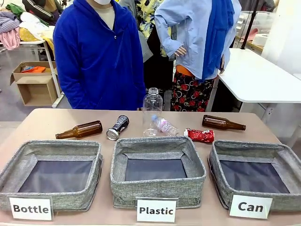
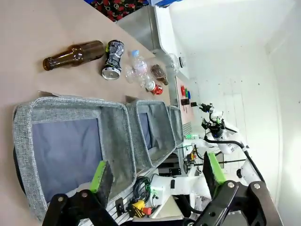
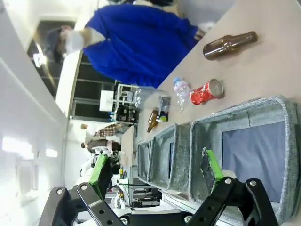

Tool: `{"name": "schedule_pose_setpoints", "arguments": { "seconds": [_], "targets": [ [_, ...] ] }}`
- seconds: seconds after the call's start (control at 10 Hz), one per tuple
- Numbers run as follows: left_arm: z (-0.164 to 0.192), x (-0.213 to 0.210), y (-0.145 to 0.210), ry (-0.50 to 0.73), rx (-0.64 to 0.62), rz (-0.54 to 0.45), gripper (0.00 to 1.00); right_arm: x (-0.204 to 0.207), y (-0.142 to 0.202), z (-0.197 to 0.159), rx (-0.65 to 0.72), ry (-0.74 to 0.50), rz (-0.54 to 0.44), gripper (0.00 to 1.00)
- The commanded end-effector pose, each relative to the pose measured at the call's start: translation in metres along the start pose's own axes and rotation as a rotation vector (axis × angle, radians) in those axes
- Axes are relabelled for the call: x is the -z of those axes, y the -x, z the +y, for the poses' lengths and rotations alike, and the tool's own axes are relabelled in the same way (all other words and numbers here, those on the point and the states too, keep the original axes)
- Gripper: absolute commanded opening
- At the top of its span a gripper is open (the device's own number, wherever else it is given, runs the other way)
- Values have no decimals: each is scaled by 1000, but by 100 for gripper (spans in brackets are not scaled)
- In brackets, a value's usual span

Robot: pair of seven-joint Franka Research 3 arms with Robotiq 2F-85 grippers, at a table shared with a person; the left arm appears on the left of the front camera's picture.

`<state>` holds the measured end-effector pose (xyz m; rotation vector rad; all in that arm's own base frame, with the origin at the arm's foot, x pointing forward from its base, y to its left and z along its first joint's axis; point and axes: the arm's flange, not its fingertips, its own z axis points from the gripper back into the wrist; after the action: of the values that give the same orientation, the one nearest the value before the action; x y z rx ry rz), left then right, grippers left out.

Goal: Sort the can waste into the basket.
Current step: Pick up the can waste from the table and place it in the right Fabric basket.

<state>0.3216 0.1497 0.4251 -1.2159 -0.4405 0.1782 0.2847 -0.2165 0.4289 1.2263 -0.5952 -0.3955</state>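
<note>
Crushed red can (image 1: 199,135) and black can (image 1: 117,127) lie on the table (image 1: 42,122) beyond the bins, apart from the Can basket (image 1: 282,153) at the robot's right. Both released: left pincer (image 2: 156,167), right pincer (image 3: 155,161).

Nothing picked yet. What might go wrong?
1. The red can lies close to the fallen plastic bottle; the jaws may knock it.
2. The black can lies on its side and may roll when touched.
3. It sits far from the Can basket, nearer the look-alike Plastic bin; wrong drop possible.

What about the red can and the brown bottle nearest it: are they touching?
Apart. The right wrist view shows a strip of table between the red can and the brown bottle.
</note>
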Motion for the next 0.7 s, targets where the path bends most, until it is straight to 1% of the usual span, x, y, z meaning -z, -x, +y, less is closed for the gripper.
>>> {"name": "schedule_pose_setpoints", "arguments": {
  "seconds": [0.0, 0.1, 0.2, 0.3, 0.4, 0.5, 0.6],
  "targets": [
    [2, -1, 0, 1, 28, 11, 100, -3, -2, 2, -35, -20, -11, 100],
    [2, -1, 0, 1, 28, 11, 100, 0, 0, 0, 0, 0, 0, 100],
    [2, -1, 0, 1, 28, 11, 100, 25, 1, 25, -90, 129, 34, 100],
    [2, -1, 0, 1, 28, 11, 100, 54, -1, 51, -167, 304, 49, 100],
    [2, -1, 0, 1, 28, 11, 100, 86, -2, 74, -249, 393, 90, 100],
    [2, -1, 0, 1, 28, 11, 100, 128, 1, 93, -341, 504, 168, 100],
    [2, -1, 0, 1, 28, 11, 100, 181, 9, 106, -467, 675, 246, 100]
  ]
}}
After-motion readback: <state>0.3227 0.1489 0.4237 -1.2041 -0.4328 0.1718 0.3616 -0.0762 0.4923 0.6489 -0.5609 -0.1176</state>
